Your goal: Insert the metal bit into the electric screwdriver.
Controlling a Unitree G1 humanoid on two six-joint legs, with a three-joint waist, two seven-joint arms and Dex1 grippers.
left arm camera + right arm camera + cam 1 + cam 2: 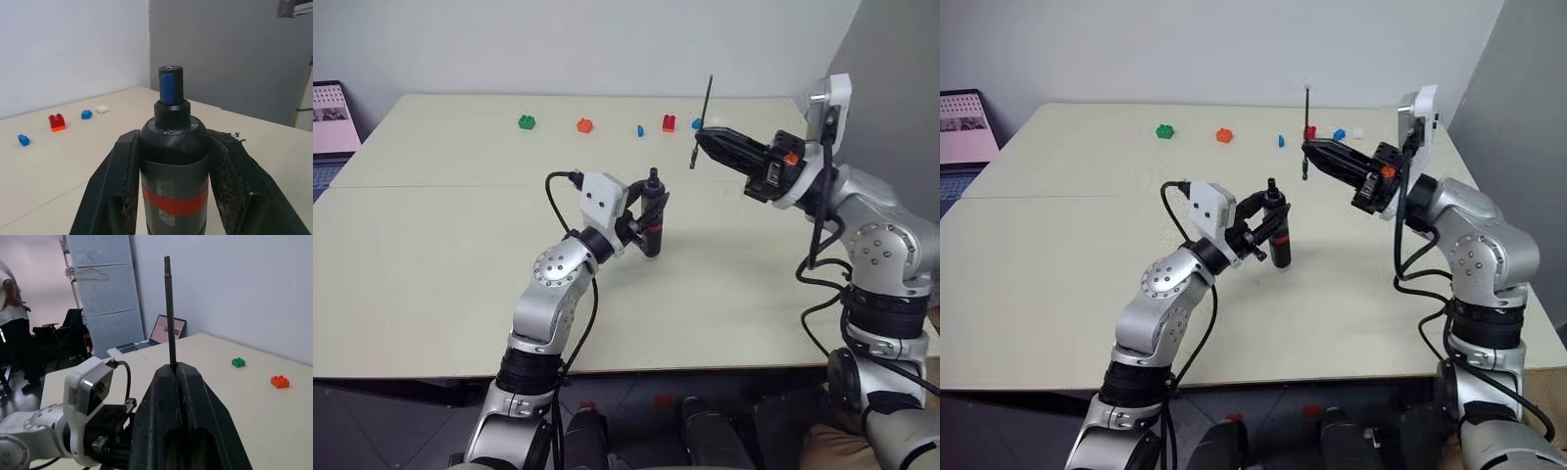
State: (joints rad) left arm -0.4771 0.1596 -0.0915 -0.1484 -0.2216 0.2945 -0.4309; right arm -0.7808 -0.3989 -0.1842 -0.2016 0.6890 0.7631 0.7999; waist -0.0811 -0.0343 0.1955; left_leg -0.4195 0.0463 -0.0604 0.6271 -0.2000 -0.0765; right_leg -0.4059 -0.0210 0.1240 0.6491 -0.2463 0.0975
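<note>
Now metal bit well right of electric screwdriver.

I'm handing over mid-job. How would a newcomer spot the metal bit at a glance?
Start at the beige table, then find the right gripper raised above its far right part. The metal bit is pinched in its lower half, standing almost upright. It is a thin dark needle-like rod, unlike the stubby coloured blocks behind it.

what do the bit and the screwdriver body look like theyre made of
The metal bit, pinched in the right gripper: dark grey, thin, rigid and straight, with a dull sheen, so probably steel. The electric screwdriver, clamped in the left gripper: smooth black casing with soft highlights, likely plastic; its red band looks like tape or paint.
</note>
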